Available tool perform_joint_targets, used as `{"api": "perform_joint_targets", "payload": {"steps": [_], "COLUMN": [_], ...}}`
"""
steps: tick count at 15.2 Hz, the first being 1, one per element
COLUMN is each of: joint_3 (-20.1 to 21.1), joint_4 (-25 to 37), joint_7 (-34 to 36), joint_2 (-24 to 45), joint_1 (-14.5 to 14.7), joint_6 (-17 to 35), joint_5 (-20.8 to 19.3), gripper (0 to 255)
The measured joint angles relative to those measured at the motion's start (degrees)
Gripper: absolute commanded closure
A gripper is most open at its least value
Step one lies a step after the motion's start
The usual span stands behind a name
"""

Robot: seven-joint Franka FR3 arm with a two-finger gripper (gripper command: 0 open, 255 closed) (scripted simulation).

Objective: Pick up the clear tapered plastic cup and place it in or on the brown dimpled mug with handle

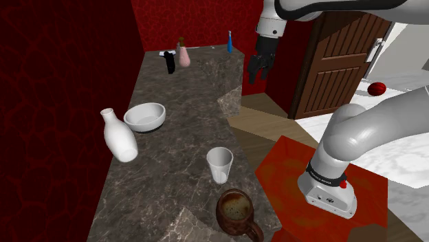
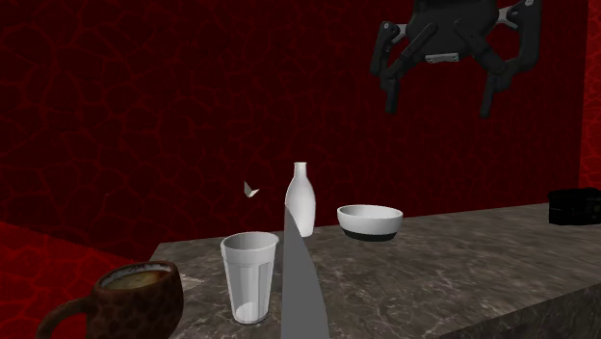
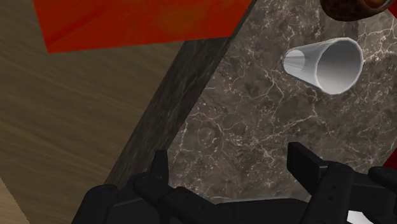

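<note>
Dark marble tops the bench (image 1: 180, 103), which runs along a deep red wall. The cup (image 1: 220, 165), pale and see-through, stands upright near the bench's edge on the stand's side, towards the near end, and nothing touches it. The brown mug (image 1: 236, 210) sits just beside it at the near corner, apart from it, upright, with its handle turned towards the shoulder view's lower right and a dark, speckled inside. A white bowl (image 1: 145, 117) rests further in, towards the wall-side edge, and a white bottle (image 1: 118, 135) stands beside it, closer to that edge. At the far end are a pink bottle (image 1: 184, 55), a small black thing (image 1: 170, 62) next to it, and a blue bottle (image 1: 229, 42) at the far corner.

The pincer (image 1: 258, 69) hangs high above the bench's stand-side edge, well apart from the cup and mug. Its fingers (image 3: 304, 162) are spread wide and have hold of nothing. In the wrist view the cup lies ahead of them, with bare marble between.

A brown panelled door (image 1: 337, 62) stands behind the arm.
</note>
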Motion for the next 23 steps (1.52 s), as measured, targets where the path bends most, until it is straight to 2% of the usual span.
{"api": "perform_joint_targets", "payload": {"steps": [3,10,14,23], "joint_3": [1.3,9.3,14.2,26.6], "joint_4": [-1.7,-11.1,-14.5,-17.9], "joint_7": [1.3,9.3,14.1,24.8], "joint_2": [-0.3,-2.2,-1.0,8.7], "joint_1": [0.4,3.4,5.5,9.7], "joint_6": [1.5,9.9,15.1,30.0], "joint_5": [0.8,5.9,9.2,16.0], "gripper": [0,0,0,0]}}
